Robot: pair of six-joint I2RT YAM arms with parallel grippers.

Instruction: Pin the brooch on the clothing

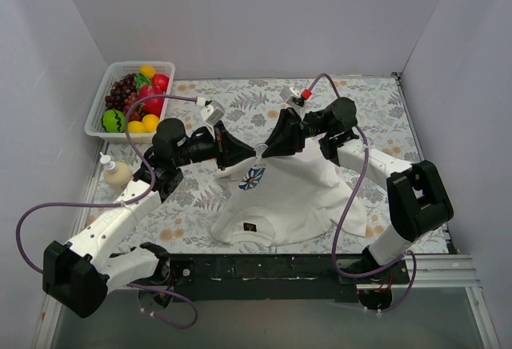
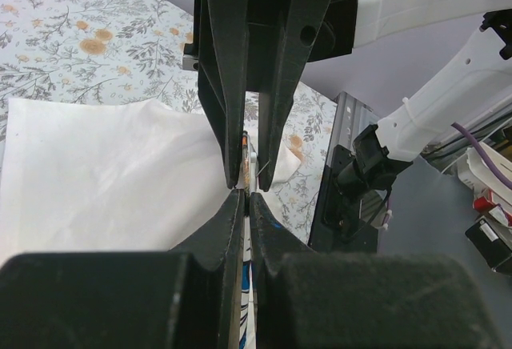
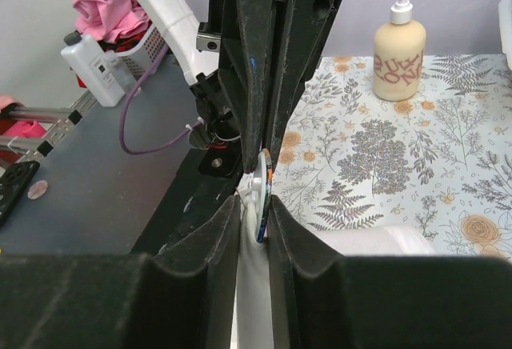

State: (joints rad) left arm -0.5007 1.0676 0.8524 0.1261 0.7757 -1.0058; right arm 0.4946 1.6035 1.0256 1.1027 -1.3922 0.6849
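The white T-shirt (image 1: 296, 197) lies mid-table, its flower print (image 1: 253, 178) at the chest and its dark neck label (image 1: 249, 227) toward the near edge. A fold beyond the print is pulled up to where both grippers meet tip to tip. My left gripper (image 1: 245, 155) (image 2: 246, 197) is shut on the raised fabric. My right gripper (image 1: 272, 149) (image 3: 256, 202) is shut on the brooch (image 3: 262, 197), seen edge-on with a white back and a blue-orange rim, pressed against the fabric (image 3: 254, 285). In the top view the brooch shows as a small white disc between the gripper tips.
A white basket (image 1: 100, 117) of toy fruit stands at the back left. A soap pump bottle (image 1: 117, 173) (image 3: 400, 41) stands at the left. A small red-capped cable connector sits on my right wrist. White walls enclose the table.
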